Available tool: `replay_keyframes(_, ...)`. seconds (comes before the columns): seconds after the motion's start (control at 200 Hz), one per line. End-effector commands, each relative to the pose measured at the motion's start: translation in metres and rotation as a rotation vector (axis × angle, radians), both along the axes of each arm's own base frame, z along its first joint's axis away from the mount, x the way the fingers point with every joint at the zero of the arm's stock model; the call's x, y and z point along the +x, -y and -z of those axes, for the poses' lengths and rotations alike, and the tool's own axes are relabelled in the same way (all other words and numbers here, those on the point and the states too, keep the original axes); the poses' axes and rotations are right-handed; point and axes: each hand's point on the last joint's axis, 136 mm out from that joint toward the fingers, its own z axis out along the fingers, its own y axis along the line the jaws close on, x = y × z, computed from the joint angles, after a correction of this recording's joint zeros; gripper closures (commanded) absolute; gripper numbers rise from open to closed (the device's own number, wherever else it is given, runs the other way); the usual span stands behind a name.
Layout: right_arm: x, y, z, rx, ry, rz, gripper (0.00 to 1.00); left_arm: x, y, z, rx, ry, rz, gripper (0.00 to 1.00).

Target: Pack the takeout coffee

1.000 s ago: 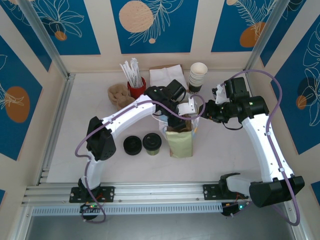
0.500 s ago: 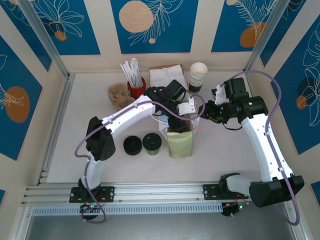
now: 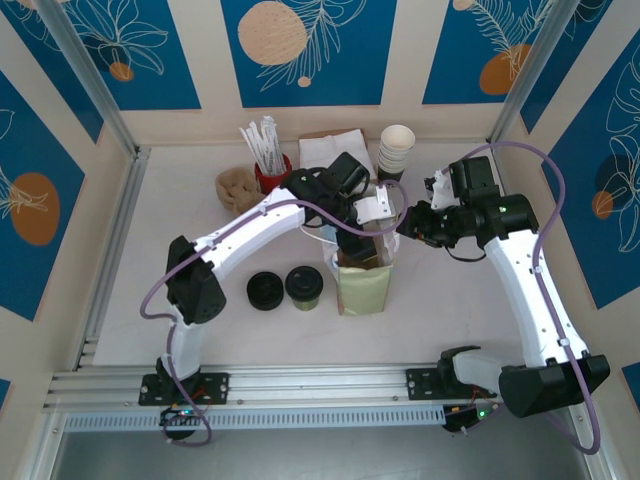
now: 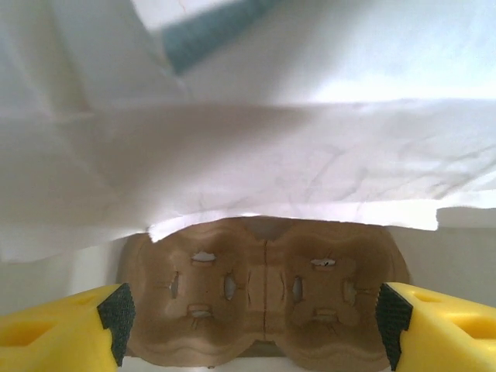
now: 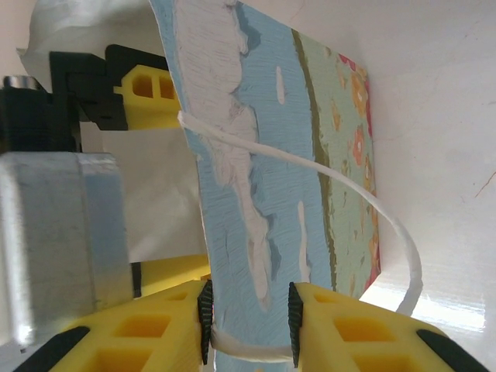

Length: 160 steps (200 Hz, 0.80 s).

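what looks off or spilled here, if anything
Nothing spilled or toppled. The takeout coffee stands upright on the table, outside the paper bag. The right claw waits part open at the bag's handle; the left claw hangs open over a cardboard carrier inside.

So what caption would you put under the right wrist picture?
The right end effector waits part open at the handle of the patterned paper bag.

Coffee cup (image 3: 303, 287) black-lidded, olive — bag (image 5: 271, 217) blue-white, floral edge.
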Motion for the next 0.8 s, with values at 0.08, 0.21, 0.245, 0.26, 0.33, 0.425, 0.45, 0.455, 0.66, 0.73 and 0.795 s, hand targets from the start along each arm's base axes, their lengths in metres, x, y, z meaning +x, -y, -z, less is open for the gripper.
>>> replay_keyframes(0.08, -0.005, 0.001, -0.013, 0.015, 0.019, 0.017, 0.65, -0.007, 0.002, -0.055, -0.105, 0.052, -0.001, 0.17)
replay_keyframes(0.21, -0.005, 0.001, -0.020, 0.027, 0.041, 0.020, 0.65, -0.005, 0.002, -0.067, -0.123, 0.067, -0.016, 0.16)
replay_keyframes(0.245, -0.006, 0.001, -0.021, 0.027, 0.044, 0.022, 0.65, -0.005, 0.003, -0.071, -0.130, 0.066, -0.023, 0.16)
replay_keyframes(0.26, -0.006, 0.002, -0.022, 0.027, 0.045, 0.022, 0.65, -0.005, 0.003, -0.072, -0.133, 0.066, -0.024, 0.16)
replay_keyframes(0.33, -0.007, 0.002, -0.024, 0.024, 0.055, 0.015, 0.65, -0.005, 0.003, -0.081, -0.151, 0.072, -0.030, 0.16)
replay_keyframes(0.425, -0.007, 0.004, -0.028, 0.015, 0.067, 0.018, 0.65, -0.002, 0.002, -0.096, -0.180, 0.097, -0.053, 0.15)
replay_keyframes(0.45, -0.007, 0.004, -0.029, 0.014, 0.069, 0.018, 0.65, 0.000, 0.002, -0.100, -0.188, 0.105, -0.063, 0.15)
replay_keyframes(0.455, -0.007, 0.004, -0.029, 0.014, 0.070, 0.019, 0.65, 0.000, 0.002, -0.100, -0.188, 0.106, -0.065, 0.15)
replay_keyframes(0.66, -0.006, 0.003, -0.040, 0.019, 0.104, -0.004, 0.62, 0.001, 0.000, -0.141, -0.272, 0.124, -0.114, 0.13)
replay_keyframes(0.73, -0.004, 0.005, -0.044, 0.012, 0.117, -0.003, 0.60, -0.001, -0.003, -0.154, -0.297, 0.131, -0.124, 0.13)
replay_keyframes(0.795, -0.002, 0.008, -0.047, 0.001, 0.130, 0.001, 0.58, 0.000, -0.008, -0.165, -0.316, 0.143, -0.151, 0.12)
